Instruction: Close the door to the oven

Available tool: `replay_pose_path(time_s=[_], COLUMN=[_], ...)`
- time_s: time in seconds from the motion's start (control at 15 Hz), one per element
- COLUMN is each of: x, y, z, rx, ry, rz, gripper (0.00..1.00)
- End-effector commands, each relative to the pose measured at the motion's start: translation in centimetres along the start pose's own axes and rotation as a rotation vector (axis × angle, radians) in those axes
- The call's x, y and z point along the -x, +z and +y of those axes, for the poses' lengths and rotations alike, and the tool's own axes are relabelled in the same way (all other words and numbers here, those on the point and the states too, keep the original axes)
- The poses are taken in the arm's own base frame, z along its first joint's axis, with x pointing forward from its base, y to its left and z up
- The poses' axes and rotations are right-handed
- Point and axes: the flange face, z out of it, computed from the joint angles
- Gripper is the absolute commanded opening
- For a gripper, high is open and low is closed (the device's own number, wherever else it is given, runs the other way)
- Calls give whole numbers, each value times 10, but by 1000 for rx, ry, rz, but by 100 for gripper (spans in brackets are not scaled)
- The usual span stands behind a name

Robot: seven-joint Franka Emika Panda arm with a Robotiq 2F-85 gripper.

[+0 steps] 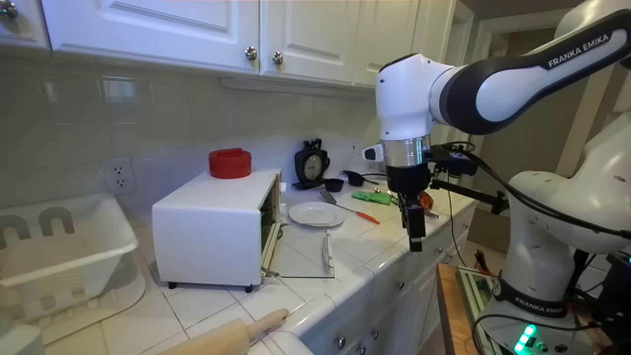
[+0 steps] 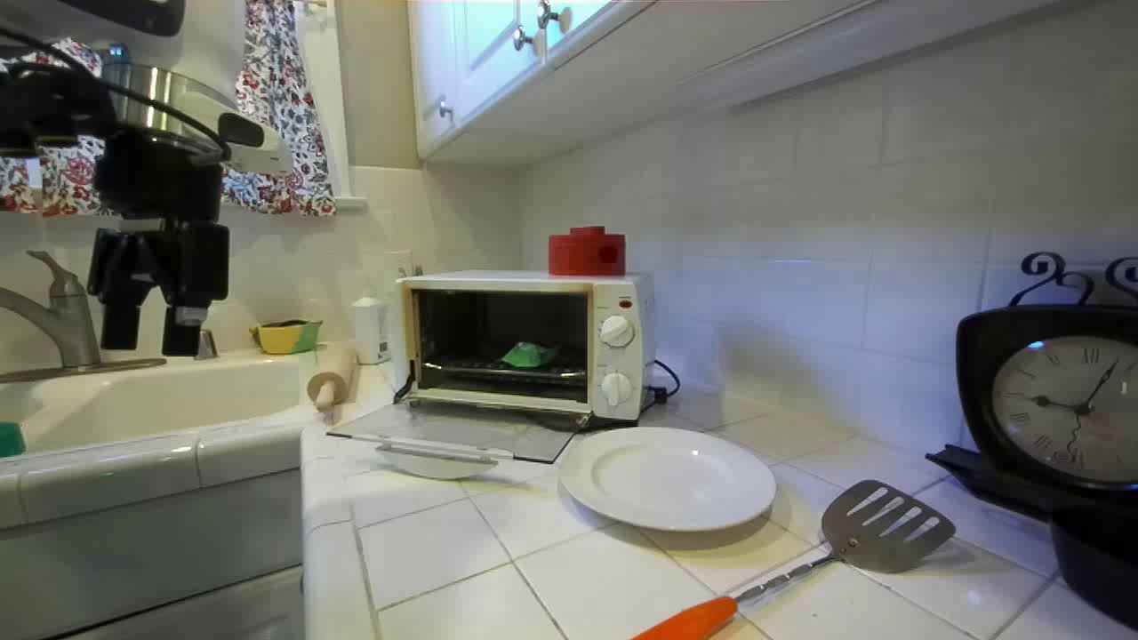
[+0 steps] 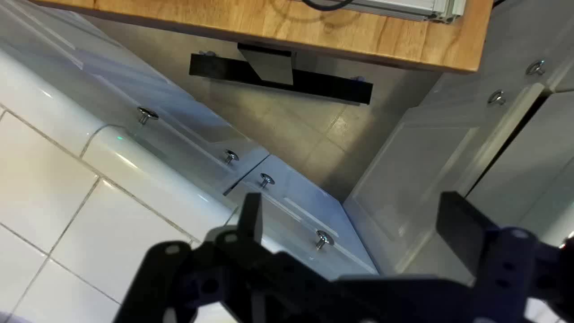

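Oven (image 2: pixel 613 362): on the counter (image 2: pixel 444 551)
Door (image 2: pixel 471 427): down, wide open, oven's 7 o'clock in an exterior view
My hand (image 2: pixel 151 334): spread, oven's 9 o'clock there, well apart from both

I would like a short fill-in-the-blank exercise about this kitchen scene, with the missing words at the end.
1. The door of the oven is ____, not closed.
2. The round object on the oven is coloured ____.
3. Beside the plate lies a spatula whose handle is coloured ____.
4. The open gripper holds ____.

Missing words: open; red; orange; nothing.
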Motion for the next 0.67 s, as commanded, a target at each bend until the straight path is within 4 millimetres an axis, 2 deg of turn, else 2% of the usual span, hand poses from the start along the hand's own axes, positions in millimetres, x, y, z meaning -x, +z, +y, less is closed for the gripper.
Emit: replay_pose_path(time_s=[0.0, 0.33, 0.47, 0.6], x=[0, 0, -9, -16], y=[-1, -1, -11, -25], z=[0, 0, 13, 42], rx=[0, 0, -70, -146], ry=[0, 0, 55, 113], rz=[-1, -1, 64, 120], gripper=[100, 100, 100, 100])
